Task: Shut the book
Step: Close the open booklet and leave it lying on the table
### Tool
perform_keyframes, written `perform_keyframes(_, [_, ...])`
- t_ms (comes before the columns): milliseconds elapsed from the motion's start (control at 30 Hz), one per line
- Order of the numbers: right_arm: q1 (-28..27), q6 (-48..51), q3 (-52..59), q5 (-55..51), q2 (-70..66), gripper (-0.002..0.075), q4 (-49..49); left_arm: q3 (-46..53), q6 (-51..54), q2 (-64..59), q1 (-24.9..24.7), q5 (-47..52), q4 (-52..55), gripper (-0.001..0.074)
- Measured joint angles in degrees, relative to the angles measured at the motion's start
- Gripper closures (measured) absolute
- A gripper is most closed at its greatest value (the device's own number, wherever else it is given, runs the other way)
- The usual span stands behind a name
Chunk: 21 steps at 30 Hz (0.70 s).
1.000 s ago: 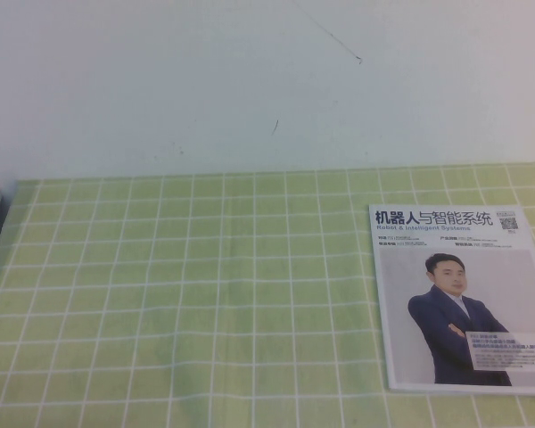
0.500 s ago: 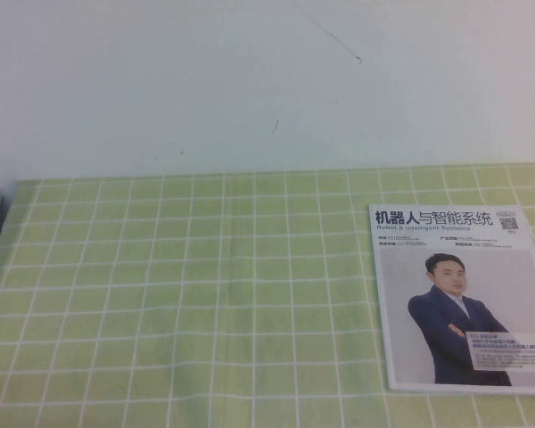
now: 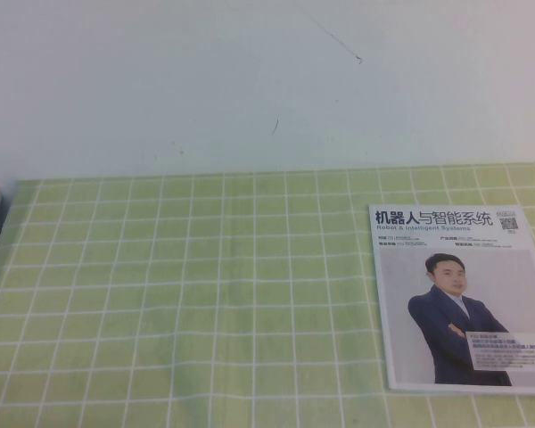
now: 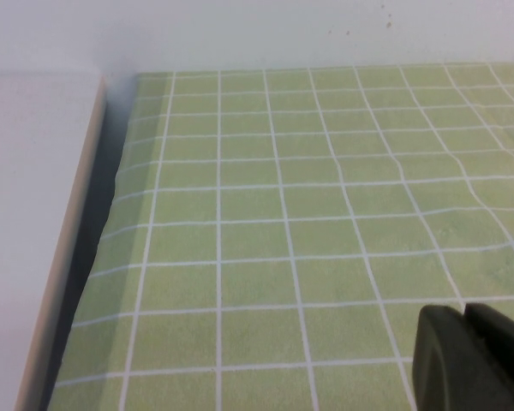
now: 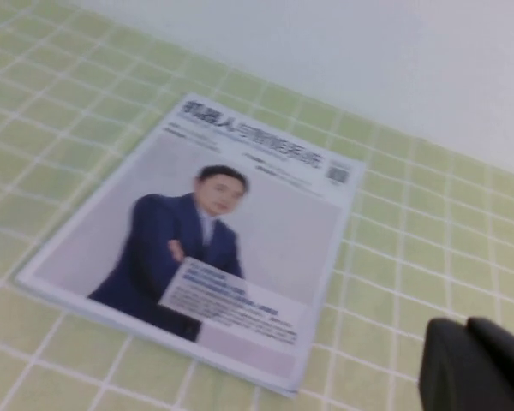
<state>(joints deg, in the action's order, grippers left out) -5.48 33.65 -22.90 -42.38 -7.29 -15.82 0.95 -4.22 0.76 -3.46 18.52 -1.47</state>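
The book (image 3: 459, 299) lies flat and closed on the green checked cloth at the right of the table, front cover up, showing a man in a dark suit under a Chinese title. The right wrist view shows the same book (image 5: 201, 244), with my right gripper (image 5: 467, 330) shut, holding nothing, above bare cloth beside it. Far from the book, my left gripper (image 4: 464, 312) is shut and holding nothing over the cloth near the table's left side. Neither arm appears in the high view.
A green checked cloth (image 3: 196, 303) covers the table, slightly rippled. A white wall (image 3: 250, 80) stands behind it. A white board or panel (image 4: 34, 223) borders the cloth's left edge, with a dark gap between them.
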Motion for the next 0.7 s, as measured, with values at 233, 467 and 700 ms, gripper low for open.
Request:
perform_keyframes(233, [0.0, -22.2, 5.8, 12.8, 5.9, 0.0729, 17.7, 0.0, 0.0, 0.0, 0.0, 0.1, 0.1, 0.0739])
perform_keyframes(467, [-0.2, -24.8, 17.6, 25.9, 8.0, 0.0729, 19.6, 0.0, -0.1, 0.0, 0.0, 0.1, 0.1, 0.0739])
perform_keyframes(700, [-0.4, -29.6, 24.3, 24.1, 8.0, 0.0729, 19.7, 0.0, -0.1, 0.0, 0.0, 0.2, 0.1, 0.0739])
